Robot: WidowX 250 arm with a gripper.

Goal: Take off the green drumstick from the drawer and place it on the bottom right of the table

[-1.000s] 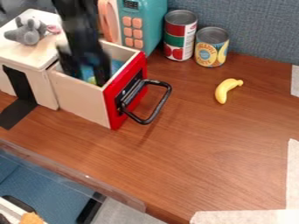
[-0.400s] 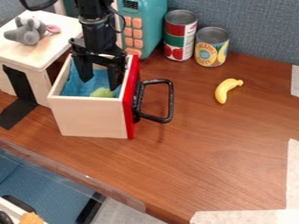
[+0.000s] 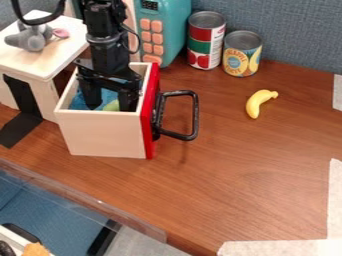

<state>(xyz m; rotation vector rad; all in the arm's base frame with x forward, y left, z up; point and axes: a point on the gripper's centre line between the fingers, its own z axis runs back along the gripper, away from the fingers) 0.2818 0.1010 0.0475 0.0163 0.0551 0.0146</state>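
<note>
Gripper [image 3: 110, 103], black: hanging down inside the drawer [image 3: 103, 134] at the left, its two fingers standing apart, open. Green drumstick [image 3: 111, 106], partly hidden: lying inside the drawer, showing between the fingers. Blue lining [image 3: 79, 102]: showing around them inside the drawer. Drawer, pale wood: sitting on the brown table [image 3: 247, 165], its red front [image 3: 151, 122] facing right and its black handle [image 3: 196, 115] sticking out that way. Wooden cabinet [image 3: 37, 62]: standing left of the drawer, a grey plush toy [image 3: 30, 40] resting on top, black tape [image 3: 22, 102] running down its near side. Teal toy appliance [image 3: 175, 25]: standing beyond the drawer. Red-and-green can [image 3: 206, 42] and yellow-and-blue can [image 3: 241, 55]: standing side by side, far, right of the appliance. Yellow banana [image 3: 258, 103]: lying nearer than the cans. White tape [image 3: 277, 248]: marking the near right corner.
</note>
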